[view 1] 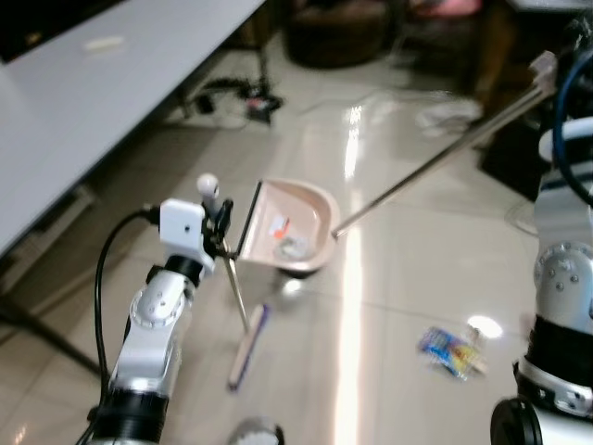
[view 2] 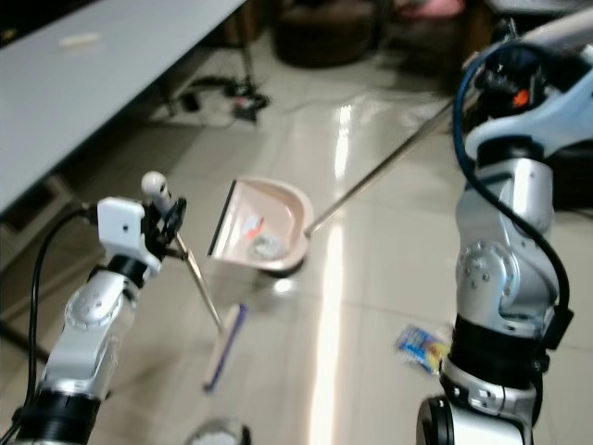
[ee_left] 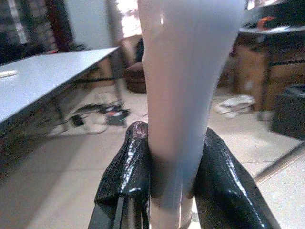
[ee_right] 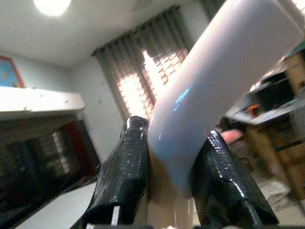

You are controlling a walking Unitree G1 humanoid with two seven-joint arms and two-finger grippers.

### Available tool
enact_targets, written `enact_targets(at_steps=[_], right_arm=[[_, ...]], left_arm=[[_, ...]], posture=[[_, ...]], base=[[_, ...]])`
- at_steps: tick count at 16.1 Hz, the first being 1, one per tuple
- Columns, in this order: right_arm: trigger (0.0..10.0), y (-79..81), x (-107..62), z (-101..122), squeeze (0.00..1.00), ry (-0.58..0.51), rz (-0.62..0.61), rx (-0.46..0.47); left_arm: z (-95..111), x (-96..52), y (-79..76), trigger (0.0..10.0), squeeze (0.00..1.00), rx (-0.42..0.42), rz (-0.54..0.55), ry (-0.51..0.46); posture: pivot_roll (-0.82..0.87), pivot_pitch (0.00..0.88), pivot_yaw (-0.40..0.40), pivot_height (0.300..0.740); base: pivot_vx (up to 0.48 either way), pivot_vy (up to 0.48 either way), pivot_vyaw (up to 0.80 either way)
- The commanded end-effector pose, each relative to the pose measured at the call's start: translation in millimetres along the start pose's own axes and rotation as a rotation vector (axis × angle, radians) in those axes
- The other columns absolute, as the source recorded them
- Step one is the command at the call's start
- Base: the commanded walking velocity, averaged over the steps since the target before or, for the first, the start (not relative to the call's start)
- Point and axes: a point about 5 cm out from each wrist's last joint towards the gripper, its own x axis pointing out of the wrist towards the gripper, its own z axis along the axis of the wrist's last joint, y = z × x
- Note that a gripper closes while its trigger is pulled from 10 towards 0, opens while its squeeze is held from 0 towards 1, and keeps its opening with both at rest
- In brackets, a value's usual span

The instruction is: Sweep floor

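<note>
Glossy beige floor tiles (view 1: pixel 389 306) spread out in front of you, with a grey tabletop (view 1: pixel 83 102) along your left and cables tangled under it. You look to be mid-sweep, at the emptying stage: the pink dustpan (view 1: pixel 295 227) hangs tilted above the floor and already carries a few scraps. A colourful wrapper (view 1: pixel 452 350) lies on the tiles to your right, well apart from the pan and from the broom head (view 1: pixel 248 348). Your next move, as I judge it, calls for bringing the pan over the dustbin and emptying it.

Your left end effector (view 1: pixel 219 239) is clamped on the broom handle (ee_left: pixel 183 95), fingers (ee_left: pixel 126 176) pressed against both sides. Your right end effector (ee_right: pixel 171 181) grips the dustpan handle (view 1: pixel 435 162) just as tightly, up high on your right.
</note>
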Motion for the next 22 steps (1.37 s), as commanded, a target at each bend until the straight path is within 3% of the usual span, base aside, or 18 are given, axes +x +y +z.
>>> enact_targets(at_steps=[1, 15, 22], right_arm=[[10.0, 7.7, 3.1, 7, 0.00, -0.034, 0.023, 0.043], [10.0, -1.0, 4.0, 4, 0.00, -0.019, -0.007, 0.037], [10.0, -4.5, 0.2, -7, 0.00, -0.009, -0.037, 0.066]], left_arm=[[10, 2.7, 6.5, 10.0, 0.00, 0.045, 0.015, -0.023], [7, 1.4, 9.3, 10.0, 0.00, 0.053, 0.068, -0.016], [9, 6.6, 9.6, 10.0, 0.00, 0.071, 0.043, -0.018]], posture=[[-0.02, 0.031, 0.076, 0.740], [-0.01, 0.011, 0.028, 0.740], [0.00, 0.002, 0.066, 0.740]], base=[[0.398, 0.000, 0.00], [0.400, 0.000, 0.00], [0.401, 0.000, 0.00]])
